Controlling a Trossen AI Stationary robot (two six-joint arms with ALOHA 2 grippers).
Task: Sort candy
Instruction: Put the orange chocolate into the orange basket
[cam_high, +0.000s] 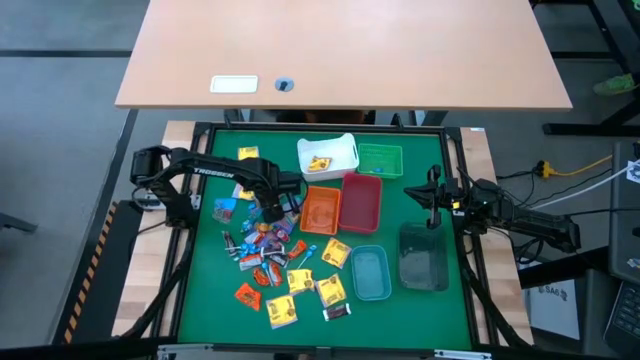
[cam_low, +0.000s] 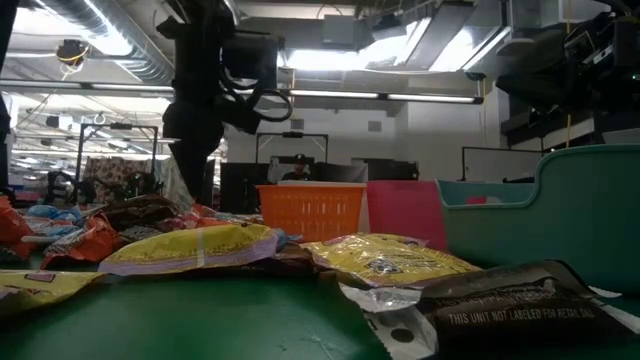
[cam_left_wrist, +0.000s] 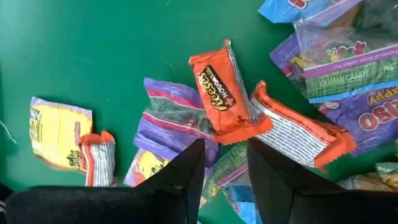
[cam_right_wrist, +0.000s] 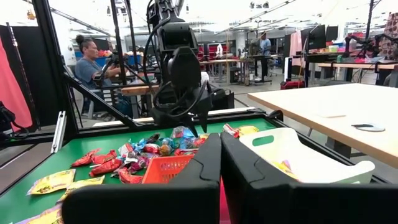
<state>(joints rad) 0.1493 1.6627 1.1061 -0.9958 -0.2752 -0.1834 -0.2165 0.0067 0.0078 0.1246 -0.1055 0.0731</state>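
In the high view the candy lies as a loose heap of small wrapped sweets on the green mat, filling the lower left of the frame from the centre down toward the bottom edge. The left gripper hangs over the upper edge of that heap, just left of the orange bin. In the left wrist view its two dark fingers stand partly apart with nothing between them, and an orange Reese's wrapper lies directly past the fingertips, with a second orange wrapper to the right of it and purple packets around them; whether the tips touch the sweets cannot be told. The right gripper waits at the right of the mat, above the dark clear bin and well apart from the heap, its fingers pressed together on nothing. A single yellow packet also lies in the white bin at upper centre. Beside the orange bin stands the red bin, with the green bin above it and the teal bin below.
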